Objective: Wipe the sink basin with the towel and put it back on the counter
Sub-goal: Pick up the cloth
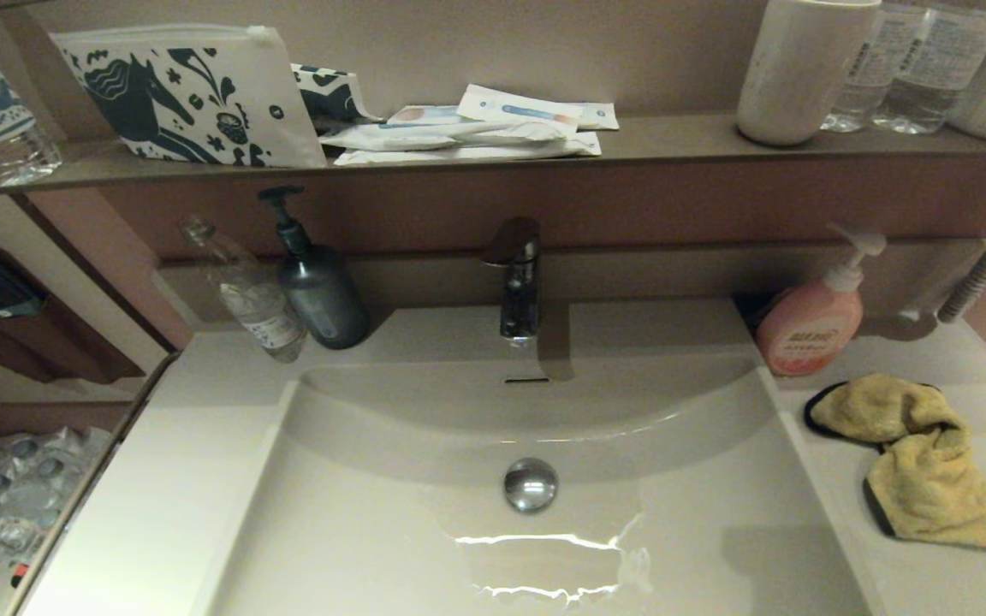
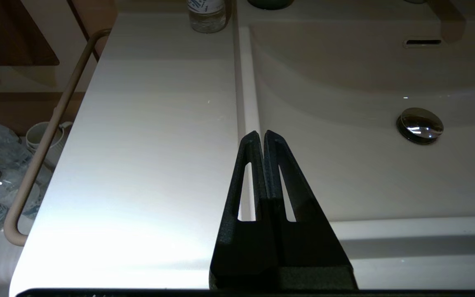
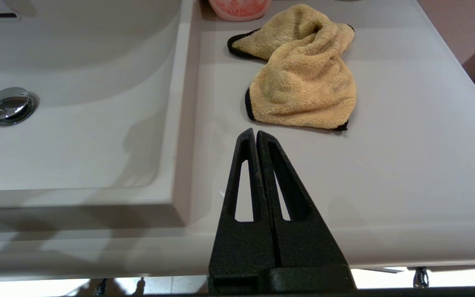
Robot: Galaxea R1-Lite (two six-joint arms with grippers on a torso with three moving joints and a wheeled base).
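The mustard-yellow towel [image 1: 912, 458] lies crumpled on the counter [image 1: 955, 573] right of the sink basin [image 1: 356, 513], just in front of the pink soap bottle [image 1: 811, 329]. The basin holds a chrome drain plug [image 1: 531, 484] and an overflow slot [image 1: 526, 380]. Neither arm shows in the head view. In the right wrist view my right gripper [image 3: 255, 133] is shut and empty, hovering near the counter's front edge a little short of the towel [image 3: 303, 78]. In the left wrist view my left gripper [image 2: 261, 134] is shut and empty over the basin's left rim [image 2: 246, 103].
A chrome tap [image 1: 516, 278] stands behind the basin. A dark pump bottle [image 1: 315, 287] and a clear bottle [image 1: 249, 291] stand at the back left. The shelf ledge [image 1: 673, 141] above carries a pouch, packets, a cup and bottles. A rail [image 2: 39, 144] runs along the counter's left side.
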